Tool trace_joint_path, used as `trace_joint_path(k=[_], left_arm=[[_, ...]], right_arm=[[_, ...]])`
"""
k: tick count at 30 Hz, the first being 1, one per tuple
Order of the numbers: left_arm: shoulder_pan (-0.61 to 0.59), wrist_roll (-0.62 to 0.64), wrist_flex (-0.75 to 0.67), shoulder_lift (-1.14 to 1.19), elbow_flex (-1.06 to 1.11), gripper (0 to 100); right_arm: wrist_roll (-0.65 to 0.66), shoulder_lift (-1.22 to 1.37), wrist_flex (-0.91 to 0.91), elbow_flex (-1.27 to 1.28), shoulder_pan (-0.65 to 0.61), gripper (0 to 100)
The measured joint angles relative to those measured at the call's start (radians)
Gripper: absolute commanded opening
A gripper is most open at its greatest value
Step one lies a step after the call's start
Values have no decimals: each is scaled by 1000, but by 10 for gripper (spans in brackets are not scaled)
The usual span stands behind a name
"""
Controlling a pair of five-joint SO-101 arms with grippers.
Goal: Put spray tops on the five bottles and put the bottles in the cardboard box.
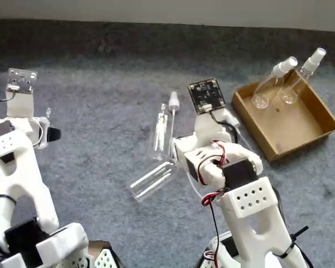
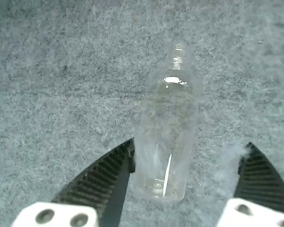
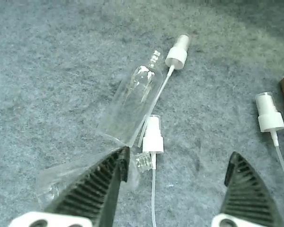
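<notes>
My left gripper [image 2: 189, 144] is open around a clear bottle [image 2: 168, 137] with no top, lying on the grey carpet closer to one finger. My right gripper [image 3: 175, 189] is open above a spray top [image 3: 153, 135] with its tube; the neck of a second bare bottle [image 3: 71, 177] lies beside that top. Farther off lies a third bare bottle [image 3: 132, 101] with another spray top [image 3: 176, 56] next to it. One more spray top [image 3: 270, 118] lies off to the side. In the high view these two bottles [image 1: 162, 131] [image 1: 151, 178] lie left of the right arm.
The cardboard box [image 1: 268, 146] stands at the right, holding two capped bottles [image 1: 271, 84] [image 1: 301, 78] that lean on its far wall. The left arm [image 1: 14, 151] stands at the left edge. Grey carpet covers the table.
</notes>
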Motion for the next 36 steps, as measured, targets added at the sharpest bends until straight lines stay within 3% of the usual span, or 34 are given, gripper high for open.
trace_joint_path(k=[14,22,30,36], left_arm=[[0,0,14,459,-298,302],[41,-61,287,512,-420,301],[209,-64,476,512,-433,301],[362,77,542,508,-497,301]], right_arm=[[0,-187,0,120,12,291],[0,-206,0,120,12,291],[0,-207,0,149,12,291],[0,-209,-77,245,12,291]])
